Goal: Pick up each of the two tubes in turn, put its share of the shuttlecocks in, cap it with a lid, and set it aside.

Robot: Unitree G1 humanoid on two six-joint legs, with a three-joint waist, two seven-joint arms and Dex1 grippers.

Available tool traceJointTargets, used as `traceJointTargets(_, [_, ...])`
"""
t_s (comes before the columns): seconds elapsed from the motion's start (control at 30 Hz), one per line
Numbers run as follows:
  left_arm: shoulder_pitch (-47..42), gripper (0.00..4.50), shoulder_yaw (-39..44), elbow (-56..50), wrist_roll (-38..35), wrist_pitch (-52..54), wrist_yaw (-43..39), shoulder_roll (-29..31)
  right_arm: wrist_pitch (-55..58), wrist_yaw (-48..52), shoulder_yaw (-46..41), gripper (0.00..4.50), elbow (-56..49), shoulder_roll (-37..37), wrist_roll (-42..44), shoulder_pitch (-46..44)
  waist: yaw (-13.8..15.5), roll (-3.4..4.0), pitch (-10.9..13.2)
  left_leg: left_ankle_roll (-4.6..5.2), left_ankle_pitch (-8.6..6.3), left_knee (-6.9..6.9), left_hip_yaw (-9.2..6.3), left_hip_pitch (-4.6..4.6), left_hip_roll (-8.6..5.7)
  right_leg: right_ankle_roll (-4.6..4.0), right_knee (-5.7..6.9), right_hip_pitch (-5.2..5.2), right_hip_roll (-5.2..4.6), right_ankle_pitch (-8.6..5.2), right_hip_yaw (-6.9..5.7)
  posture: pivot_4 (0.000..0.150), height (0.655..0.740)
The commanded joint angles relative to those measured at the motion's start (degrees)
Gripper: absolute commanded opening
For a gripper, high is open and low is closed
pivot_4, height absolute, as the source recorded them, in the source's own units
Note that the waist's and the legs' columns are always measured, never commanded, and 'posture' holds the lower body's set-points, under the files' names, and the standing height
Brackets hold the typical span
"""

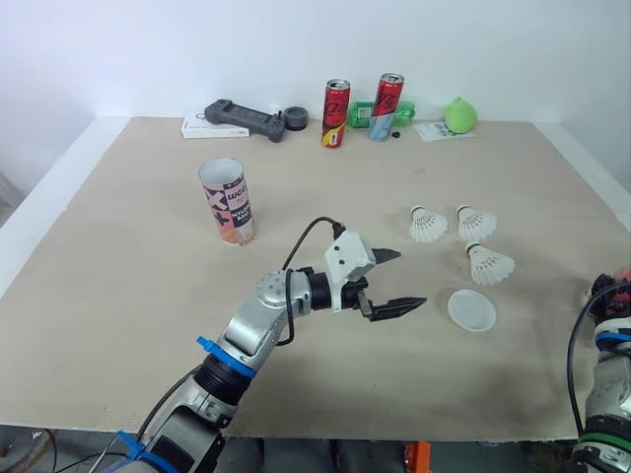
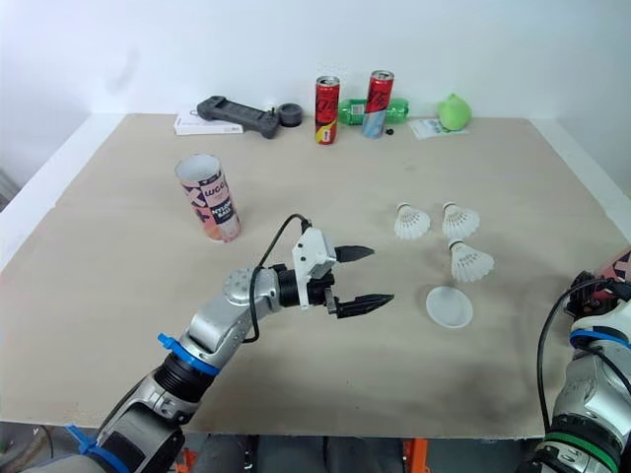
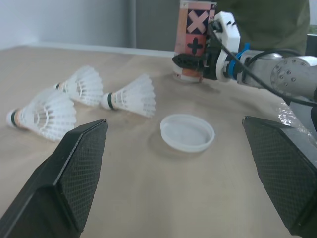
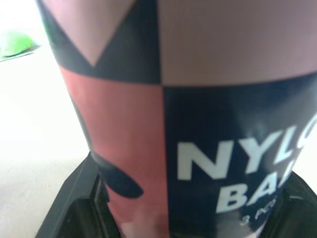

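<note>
I'm looking at what reads as a lab test bench: a bare beige table against a blank white wall. A black handheld controller, a dark roll of tape and drink cans are parked along its far edge.

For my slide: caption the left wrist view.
Open left gripper faces a lid and three shuttlecocks; beyond, right gripper grips a tube.

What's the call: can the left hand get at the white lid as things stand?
Probably yes. The left hand is open and aimed at the lid, which lies flat on bare table just past its fingertips. The shuttlecocks lie to one side, off that line.
</note>
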Motion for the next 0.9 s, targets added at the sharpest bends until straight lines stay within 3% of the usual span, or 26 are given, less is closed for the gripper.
traceJointTargets(0.03, [0.2,4.5,0.5,-3.2,0.1,-0.5,0.8,-0.7,0.0,0.4,0.7,4.41,-0.9,-0.7,0.4,0.8,0.0,0.04,0.0,0.02,0.01,0.0,0.0,0.0,-0.02,0.01,0.0,0.0,0.0,0.0,0.01,0.15,0.74])
traceJointTargets(0.37, [0.3,4.5,2.3,-1.2,-0.1,-2.0,0.3,0.2,2.6,-1.4,0.5,4.41,-13.6,2.5,3.3,8.2,0.0,0.07,0.0,0.03,0.02,-0.07,-0.01,0.0,-0.04,0.01,0.0,-0.02,-0.01,-0.03,0.04,0.15,0.74])
traceJointTargets(0.67, [1.4,4.5,5.1,0.1,0.3,-4.3,0.4,2.5,10.6,-0.9,2.3,4.41,-44.5,11.9,10.5,27.5,0.0,0.24,-0.1,0.03,0.02,-0.14,-0.03,-0.06,-0.04,0.0,0.0,-0.1,-0.03,-0.1,0.04,0.15,0.74])
traceJointTargets(0.77, [3.1,4.5,7.6,-1.7,-0.3,-4.1,2.4,3.3,15.0,4.5,6.3,4.41,-55.8,10.0,14.4,33.1,-0.2,0.29,-0.2,0.03,0.02,-0.16,0.01,-0.05,-0.01,-0.01,0.0,-0.13,-0.03,-0.1,0.06,0.15,0.74])
traceJointTargets(0.9, [7.3,4.5,11.2,-5.5,0.3,-3.5,6.4,5.1,20.9,11.4,16.3,4.41,-64.9,3.7,16.1,32.4,-0.7,0.29,-0.2,0.09,0.06,-0.13,0.0,0.0,0.02,-0.22,0.0,-0.15,0.02,-0.12,0.13,0.15,0.74])
